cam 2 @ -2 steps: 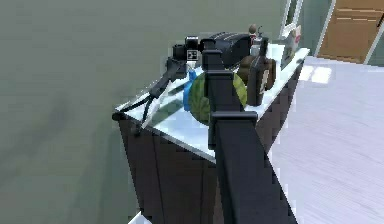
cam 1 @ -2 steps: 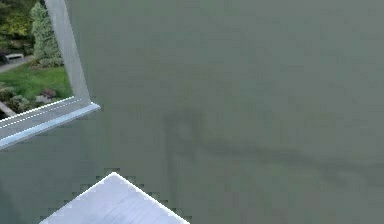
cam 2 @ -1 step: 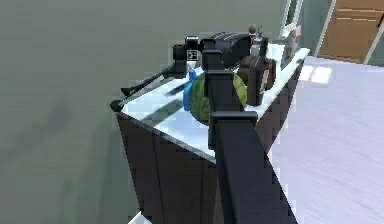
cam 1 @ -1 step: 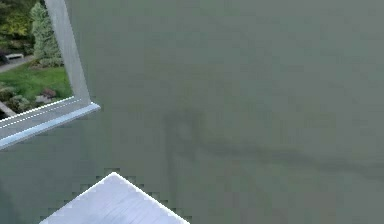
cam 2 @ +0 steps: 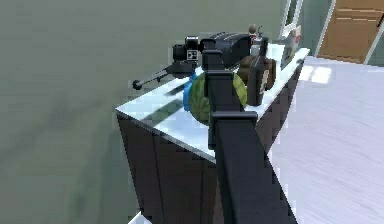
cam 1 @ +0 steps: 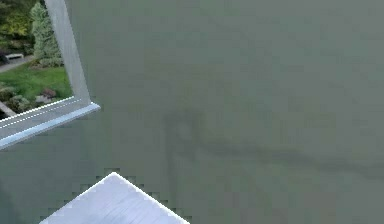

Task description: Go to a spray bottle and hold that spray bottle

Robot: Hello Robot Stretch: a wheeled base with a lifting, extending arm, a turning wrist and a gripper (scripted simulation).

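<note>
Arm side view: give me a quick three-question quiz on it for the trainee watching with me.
1. True or false: the countertop is black.
2. What stands at the view's upper right? A) a wooden door B) a fridge C) a sofa
3. Fill in: the gripper has thin fingers that point toward the view's ____.
Key: 1 false (it is white); 2 A; 3 left.
</note>
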